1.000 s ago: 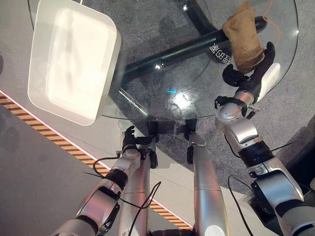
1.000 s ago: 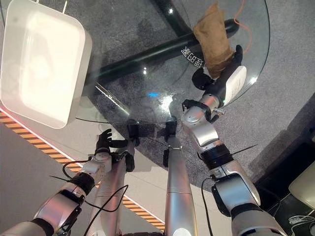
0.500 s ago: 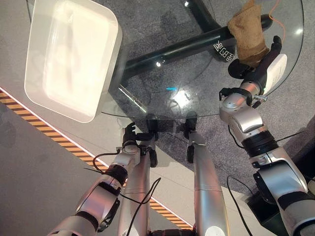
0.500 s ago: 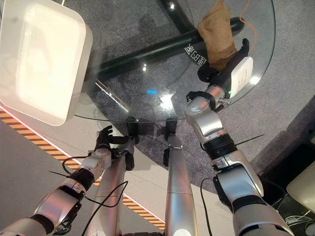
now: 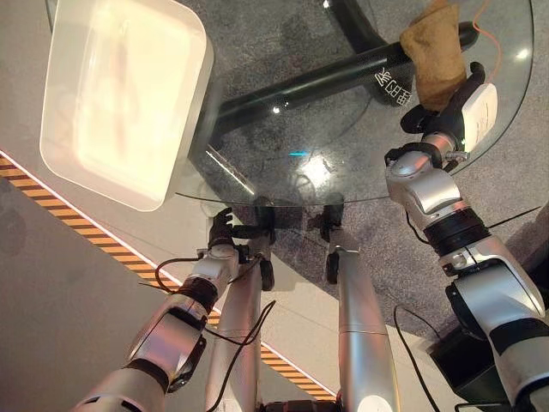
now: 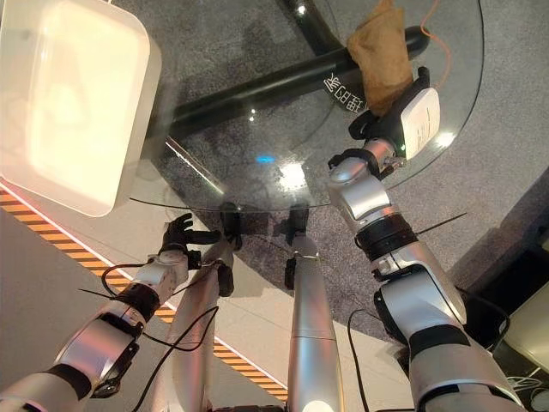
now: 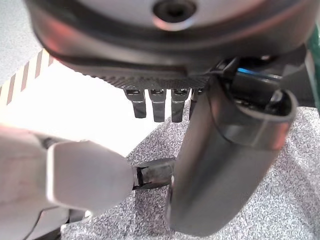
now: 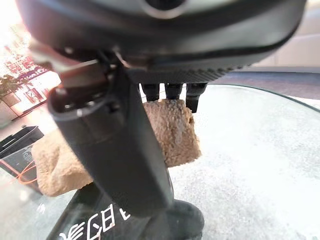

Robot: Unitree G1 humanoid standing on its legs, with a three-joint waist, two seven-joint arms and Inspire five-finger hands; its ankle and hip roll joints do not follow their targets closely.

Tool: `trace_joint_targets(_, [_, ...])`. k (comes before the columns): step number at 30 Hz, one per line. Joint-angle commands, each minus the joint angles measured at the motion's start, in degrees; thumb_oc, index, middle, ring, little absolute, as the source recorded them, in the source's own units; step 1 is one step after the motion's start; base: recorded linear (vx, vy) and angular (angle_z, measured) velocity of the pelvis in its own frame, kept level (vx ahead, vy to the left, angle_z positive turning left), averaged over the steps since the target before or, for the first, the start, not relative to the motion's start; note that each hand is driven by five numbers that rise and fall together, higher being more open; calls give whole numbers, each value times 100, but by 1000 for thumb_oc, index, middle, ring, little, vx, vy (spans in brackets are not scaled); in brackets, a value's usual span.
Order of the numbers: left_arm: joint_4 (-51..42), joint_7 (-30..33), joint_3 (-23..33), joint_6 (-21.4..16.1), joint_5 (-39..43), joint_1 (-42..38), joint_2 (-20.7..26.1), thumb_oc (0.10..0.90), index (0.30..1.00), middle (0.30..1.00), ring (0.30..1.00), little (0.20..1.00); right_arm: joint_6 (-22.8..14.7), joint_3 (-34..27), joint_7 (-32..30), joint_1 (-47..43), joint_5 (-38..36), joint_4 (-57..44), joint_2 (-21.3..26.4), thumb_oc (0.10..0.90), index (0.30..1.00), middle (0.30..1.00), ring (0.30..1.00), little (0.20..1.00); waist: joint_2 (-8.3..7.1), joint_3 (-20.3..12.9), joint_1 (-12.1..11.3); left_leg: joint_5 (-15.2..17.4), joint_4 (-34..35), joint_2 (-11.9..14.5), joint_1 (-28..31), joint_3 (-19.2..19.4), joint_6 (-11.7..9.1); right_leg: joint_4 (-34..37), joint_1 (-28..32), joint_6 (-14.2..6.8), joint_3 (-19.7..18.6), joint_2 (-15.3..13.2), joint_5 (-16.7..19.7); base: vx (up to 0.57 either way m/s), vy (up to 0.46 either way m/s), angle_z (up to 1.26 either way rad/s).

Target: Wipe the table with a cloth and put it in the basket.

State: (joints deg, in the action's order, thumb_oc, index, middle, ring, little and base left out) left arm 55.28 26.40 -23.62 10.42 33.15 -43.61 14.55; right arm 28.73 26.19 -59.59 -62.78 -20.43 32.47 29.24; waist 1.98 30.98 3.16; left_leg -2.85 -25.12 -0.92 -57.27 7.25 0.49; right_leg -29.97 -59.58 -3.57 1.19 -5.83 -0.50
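Observation:
A crumpled brown cloth lies on the round glass table at its far right. My right hand rests at the cloth's near end. Its fingers are straight, their tips touching the cloth, and its thumb stands beside it. A white basket sits on the table's left side with nothing inside. Below the table's near edge my left hand hangs idle, fingers relaxed.
A dark table base beam runs under the glass. An orange cable lies near the far right rim. Orange-and-black striped tape crosses the floor at the left, and grey carpet lies under the table.
My right hand has slid a little farther away across the glass, and the cloth has stayed about where it was. The left hand has shifted slightly.

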Motion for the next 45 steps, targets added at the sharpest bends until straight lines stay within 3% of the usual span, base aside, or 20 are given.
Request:
trace_joint_targets(1, [235, -35, 119, 26, 160, 108, 39, 800, 900, 900, 900, 900, -104, 94, -47, -295, 102, -22, 533, 342, 507, 507, 507, 442, 122, -118, -56, 535, -393, -217, -127, -113, -132, 175, -105, -70, 208, 361, 103, 0, 0, 0])
trace_joint_targets(2, [255, -45, 107, 17, 175, 98, 44, 800, 900, 900, 900, 900, -105, 127, -39, -344, 104, 15, 548, 144, 338, 338, 338, 244, 122, -118, -60, 531, -388, -222, -128, -118, -136, 184, -102, -70, 213, 362, 103, 0, 0, 0])
trace_joint_targets(3, [264, -56, 108, 23, 188, 89, 52, 800, 900, 900, 900, 900, -83, 147, -16, -379, 130, 36, 558, 100, 300, 300, 300, 200, 121, -118, -64, 534, -395, -219, -127, -121, -143, 175, -97, -70, 218, 360, 95, 0, 0, 0])
trace_joint_targets(18, [285, -156, 130, -1, 273, 62, 150, 800, 900, 900, 900, 900, -515, 170, -46, -610, 87, 106, 728, 100, 300, 300, 300, 200, 113, -118, -84, 604, -478, -223, -190, -148, -140, 68, -171, -60, 230, 361, 39, 0, 0, 0])
trace_joint_targets(25, [135, -114, 206, -54, 245, 292, 124, 800, 900, 900, 900, 900, -492, -5, -83, -571, 627, -772, 789, 100, 300, 300, 300, 200, 106, -118, -82, 607, -427, -249, -111, -182, -141, 78, -98, -75, 203, 406, -5, 1, 28, 0])
trace_joint_targets(34, [-42, -112, 348, 47, 12, 456, 62, 800, 900, 900, 900, 900, -88, -43, 886, -449, 1565, -1921, 809, 100, 300, 300, 300, 200, 72, -118, -87, 580, -339, -266, 6, -182, -92, 121, 7, -65, 184, 424, -31, 0, 4, 0])
trace_joint_targets(45, [58, -116, 379, -208, -83, 566, -82, 800, 900, 900, 900, 900, -91, 312, 2086, -376, 2468, -2149, 396, 100, 300, 300, 300, 200, 97, -118, -156, 536, -248, -307, 82, -170, -68, 190, 80, -57, 173, 424, -37, -3, 29, 3])
